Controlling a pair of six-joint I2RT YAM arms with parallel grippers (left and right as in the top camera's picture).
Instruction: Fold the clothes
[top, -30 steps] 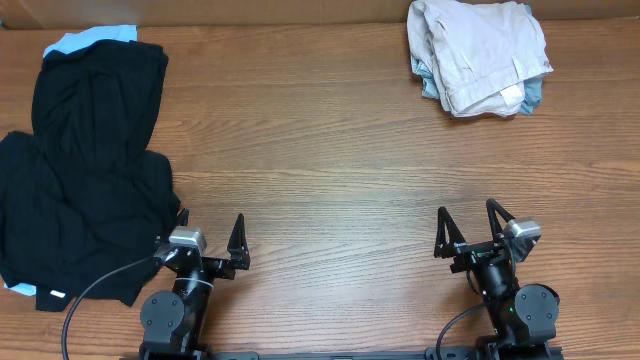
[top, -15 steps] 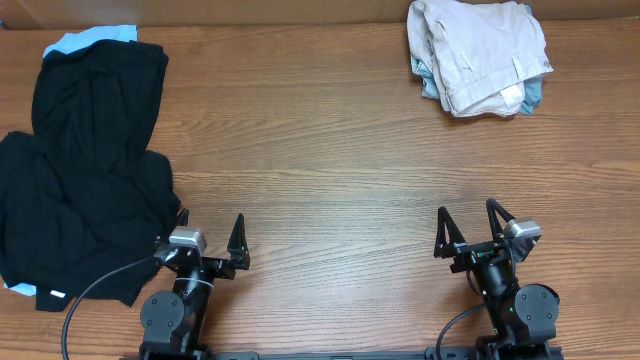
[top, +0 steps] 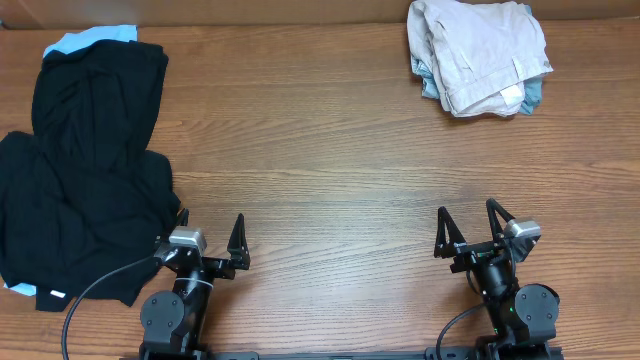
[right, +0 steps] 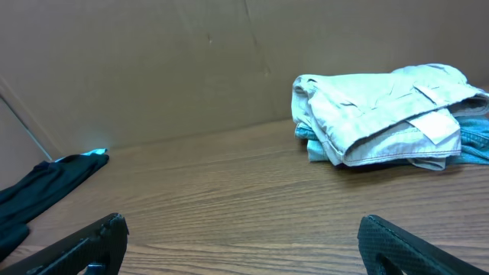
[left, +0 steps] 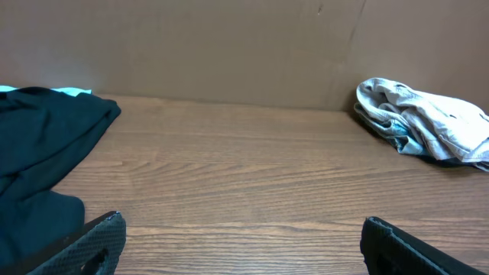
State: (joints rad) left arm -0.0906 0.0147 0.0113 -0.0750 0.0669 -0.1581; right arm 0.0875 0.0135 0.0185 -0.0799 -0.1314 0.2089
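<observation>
Table [top: 330, 150]: brown wood grain, bare through the middle; the cloth is all pushed out to the left side and the far right corner, likely to leave working room.

Black garments [top: 90, 180]: big loose heap on the left, running from the far edge toward the left arm's base, with a light-blue scrap [top: 95, 38] showing at its far end.

Clothes [top: 478, 50]: far right corner, well apart from both arms. The pale beige shorts sit in a compact layered bundle with rumpled edges, on top of denim shorts [top: 535, 95]. They look folded over already, though loosely.

Left arm [top: 175, 300] and right arm [top: 515, 295]: drawn back at the near edge, jaws wide apart on both, nothing between them. This reads as a resting pose.

White label [top: 512, 97]: small flap at the bundle's near edge.
</observation>
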